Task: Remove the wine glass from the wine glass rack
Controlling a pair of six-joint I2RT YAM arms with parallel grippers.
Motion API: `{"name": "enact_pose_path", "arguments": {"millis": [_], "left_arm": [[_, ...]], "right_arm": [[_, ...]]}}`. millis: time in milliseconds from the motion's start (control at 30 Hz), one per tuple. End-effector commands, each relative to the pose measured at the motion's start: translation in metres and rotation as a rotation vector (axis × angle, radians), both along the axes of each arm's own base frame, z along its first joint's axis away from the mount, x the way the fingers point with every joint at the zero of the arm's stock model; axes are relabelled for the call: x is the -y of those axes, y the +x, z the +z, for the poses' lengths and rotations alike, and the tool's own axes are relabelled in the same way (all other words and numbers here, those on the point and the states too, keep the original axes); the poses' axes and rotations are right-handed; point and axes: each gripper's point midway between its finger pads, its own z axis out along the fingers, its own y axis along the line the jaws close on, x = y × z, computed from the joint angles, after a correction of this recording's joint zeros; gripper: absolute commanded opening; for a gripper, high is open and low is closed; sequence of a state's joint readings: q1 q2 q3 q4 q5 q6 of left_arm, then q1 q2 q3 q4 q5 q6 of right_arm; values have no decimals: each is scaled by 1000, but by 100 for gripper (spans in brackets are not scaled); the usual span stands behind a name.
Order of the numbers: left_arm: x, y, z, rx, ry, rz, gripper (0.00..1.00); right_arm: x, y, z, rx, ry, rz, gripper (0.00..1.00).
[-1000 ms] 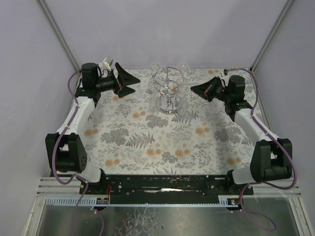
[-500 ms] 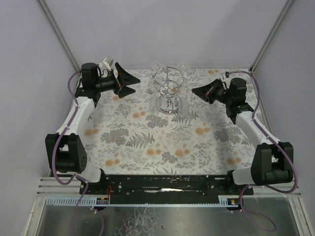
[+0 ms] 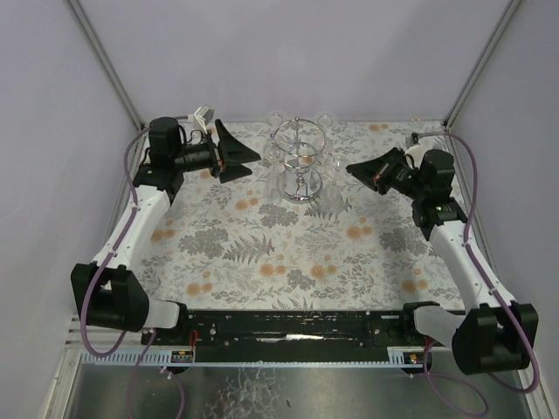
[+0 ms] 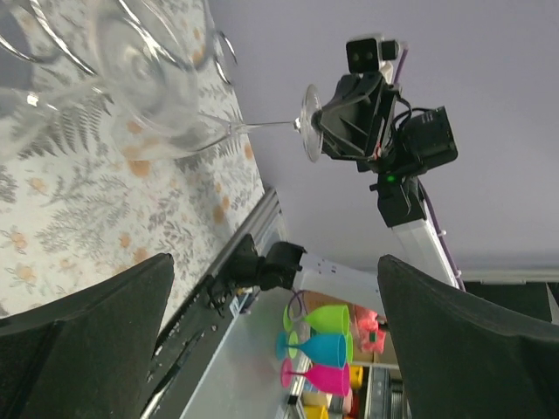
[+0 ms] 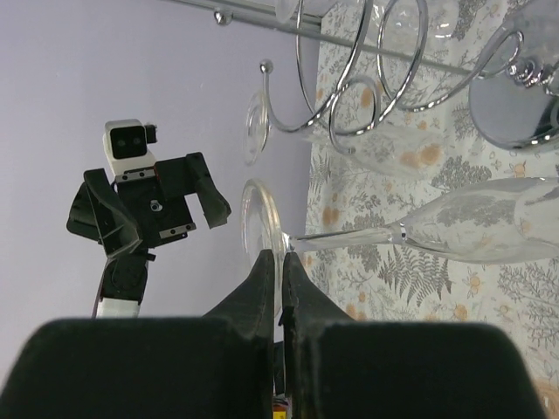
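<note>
Beside the wine glass rack [image 3: 300, 170], right gripper [image 5: 279, 260] clamped on the wine glass [image 5: 476, 229] foot, bowl seemingly free of it, left gripper [image 4: 272, 262] wide open, empty.

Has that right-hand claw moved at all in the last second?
Yes. The right gripper has risen a little, still beside the wine glass rack.

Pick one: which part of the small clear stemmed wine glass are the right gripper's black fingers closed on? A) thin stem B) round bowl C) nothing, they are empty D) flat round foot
D: in the right wrist view the right gripper is pinched shut on the edge of the clear stemmed wine glass at its round foot, with the stem and bowl running off to the right.
</note>
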State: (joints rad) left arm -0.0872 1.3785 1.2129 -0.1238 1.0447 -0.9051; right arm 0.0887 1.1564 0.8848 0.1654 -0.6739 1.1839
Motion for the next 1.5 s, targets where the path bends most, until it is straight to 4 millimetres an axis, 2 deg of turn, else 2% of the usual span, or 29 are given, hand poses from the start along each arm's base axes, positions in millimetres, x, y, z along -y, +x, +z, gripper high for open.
{"name": "enact_pose_path", "arguments": {"millis": [0, 233, 467, 733, 933, 1033, 1167, 1400, 1467], "left_arm": [[25, -29, -10, -6, 14, -112, 99], [86, -49, -25, -20, 24, -278, 99], [138, -48, -34, -34, -2, -395, 99], [172, -48, -24, -30, -63, -455, 94], [187, -58, -20, -28, -89, -514, 77], [189, -60, -20, -36, -98, -531, 67], [189, -65, -18, -43, -117, -559, 60], [190, -72, -13, -37, -132, -591, 21], [190, -73, -14, -40, -132, -594, 13]], "right_arm": [[-1, -32, 1, 8, -8, 45, 0], [-1, -62, -3, -8, -6, 68, 0], [-1, -72, 4, 5, -10, 76, 0], [0, -79, 4, 6, -23, 77, 0], [1, -80, 5, 13, -23, 74, 0], [1, -79, 5, 14, -25, 74, 0], [1, -78, 6, 17, -26, 74, 0], [1, -77, 4, 18, -29, 71, 0], [1, -78, 5, 20, -28, 70, 0]]}}
